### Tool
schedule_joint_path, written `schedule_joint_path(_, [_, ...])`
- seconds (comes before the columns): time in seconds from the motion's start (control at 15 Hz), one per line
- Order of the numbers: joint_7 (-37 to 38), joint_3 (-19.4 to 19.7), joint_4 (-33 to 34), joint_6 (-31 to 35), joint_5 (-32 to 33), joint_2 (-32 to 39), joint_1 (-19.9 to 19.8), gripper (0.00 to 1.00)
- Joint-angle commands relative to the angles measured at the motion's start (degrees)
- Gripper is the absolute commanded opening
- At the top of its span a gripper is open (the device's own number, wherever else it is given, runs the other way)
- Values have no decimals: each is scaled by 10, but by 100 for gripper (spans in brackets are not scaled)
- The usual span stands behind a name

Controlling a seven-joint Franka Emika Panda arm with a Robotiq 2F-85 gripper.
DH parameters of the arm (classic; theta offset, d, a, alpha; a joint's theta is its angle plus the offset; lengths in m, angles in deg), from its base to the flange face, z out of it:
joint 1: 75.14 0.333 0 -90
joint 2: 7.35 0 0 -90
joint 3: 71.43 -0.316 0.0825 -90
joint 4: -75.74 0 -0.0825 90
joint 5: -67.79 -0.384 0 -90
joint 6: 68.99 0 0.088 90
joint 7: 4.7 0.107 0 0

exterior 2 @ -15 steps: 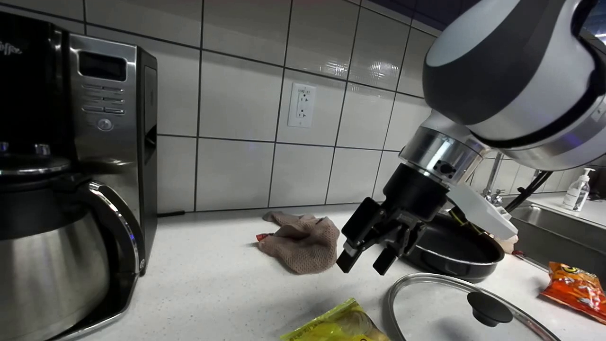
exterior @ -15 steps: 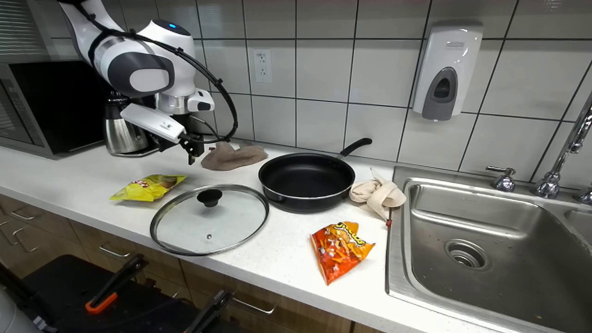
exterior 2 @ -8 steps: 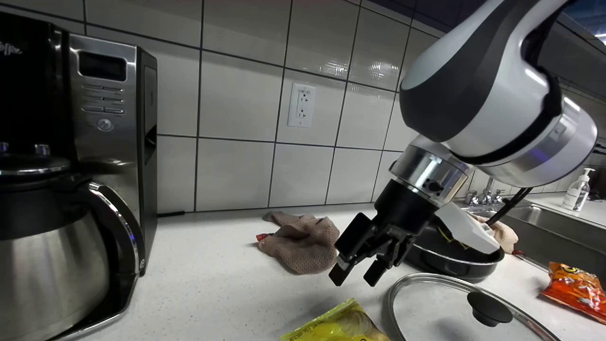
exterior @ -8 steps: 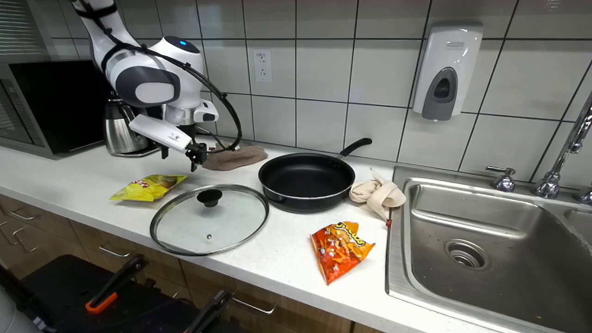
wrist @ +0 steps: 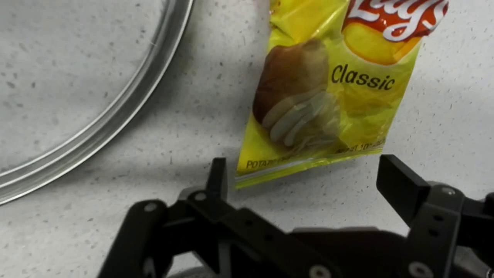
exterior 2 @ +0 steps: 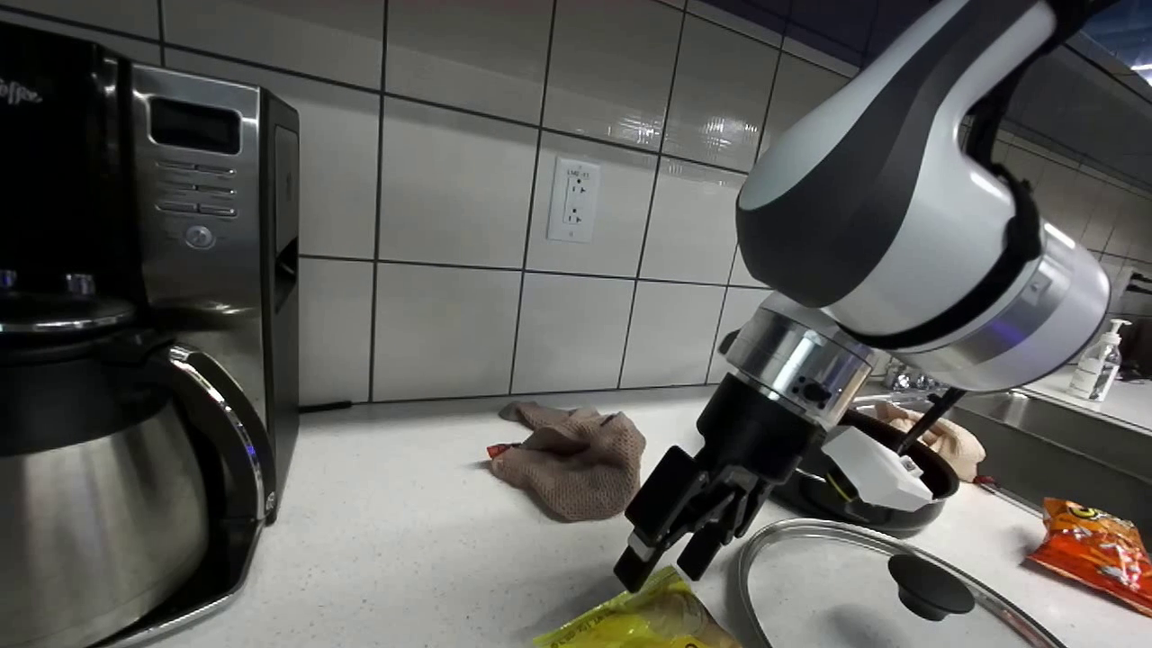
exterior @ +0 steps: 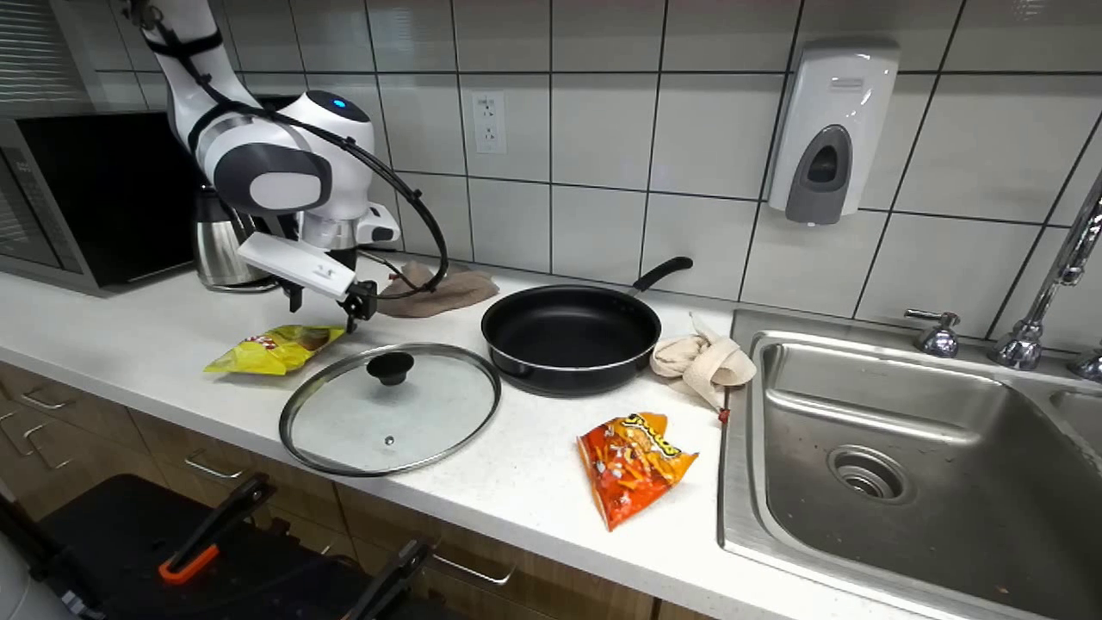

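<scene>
Both fingers of the gripper [wrist: 303, 170] are standing wide apart, holding nothing, and are hovering at the far end of a yellow chip bag [wrist: 305, 104], which is lying face up on the counter [exterior: 525, 456] just left of a glass lid [exterior: 344, 422] in both exterior views. In the wrist view one finger is hanging near each corner of the bag's sealed edge, the one on the lid's side sitting between bag and rim; whether a tip is touching the film, I cannot tell. Judging by the printed potato and slices, the bag is probably carrying brittle contents, weighing very little and giving softly under pressure, while its glossy skin is likely making for a slippery hold. Its plump middle is looking like the wrong place for a hard squeeze; the flat seal, or the width just behind it, is seeming the kinder spot, with light pressure on bunched film rather than on the filling. Farther back, a brown cloth [exterior: 452, 293] is resting near the tiled wall [exterior: 594, 129]; in an exterior view a black pan [exterior: 571, 331] is sitting right of the lid and an orange snack bag [exterior: 635, 465] is lying nearer, well to the right.
</scene>
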Motion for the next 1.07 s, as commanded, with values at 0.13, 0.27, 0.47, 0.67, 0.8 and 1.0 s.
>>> schedule_joint_path(0.13, [-36,-17,10,2,-18,21,-13,100])
schedule_joint_path(0.27, [-40,-18,10,3,-18,22,-14,100])
schedule_joint_path(0.47, [-45,-18,11,6,-20,24,-16,100])
schedule_joint_path(0.67, [-50,-18,12,6,-23,25,-18,100])
schedule_joint_path(0.8, [-54,-19,12,7,-26,24,-22,100])
schedule_joint_path(1.0, [-59,-21,13,11,-31,23,-28,65])
